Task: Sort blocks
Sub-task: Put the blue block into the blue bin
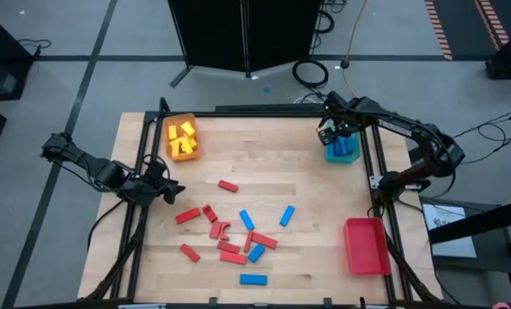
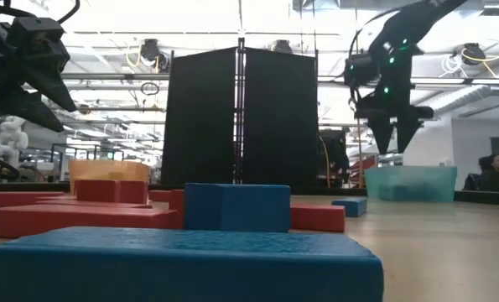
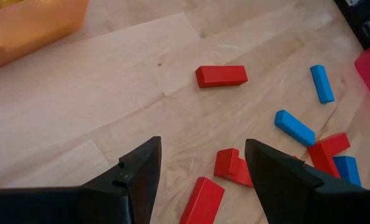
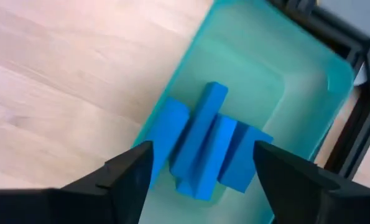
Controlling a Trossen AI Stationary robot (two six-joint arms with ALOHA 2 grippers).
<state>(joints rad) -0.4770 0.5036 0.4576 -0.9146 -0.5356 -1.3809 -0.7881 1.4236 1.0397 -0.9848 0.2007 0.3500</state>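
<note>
While no writing legible, right pincer point(image 4: 197, 165) open, empty over teal tray point(image 4: 309, 81); left pincer point(image 3: 200, 165) open, empty.

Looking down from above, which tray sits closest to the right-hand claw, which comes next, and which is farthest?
Measured from the right gripper:
1. Teal tray, directly beneath it at the table's back right corner.
2. Red tray, at the front right.
3. Orange tray, at the back left.

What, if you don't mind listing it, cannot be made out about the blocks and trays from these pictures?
- Blue blocks in the teal tray: exact count unclear; the pile overlaps in the right wrist view and is tiny in the high view.
- Red tray: only a sliver at the left wrist picture's edge.
- Low view: a close blue block hides most of the table.
</note>
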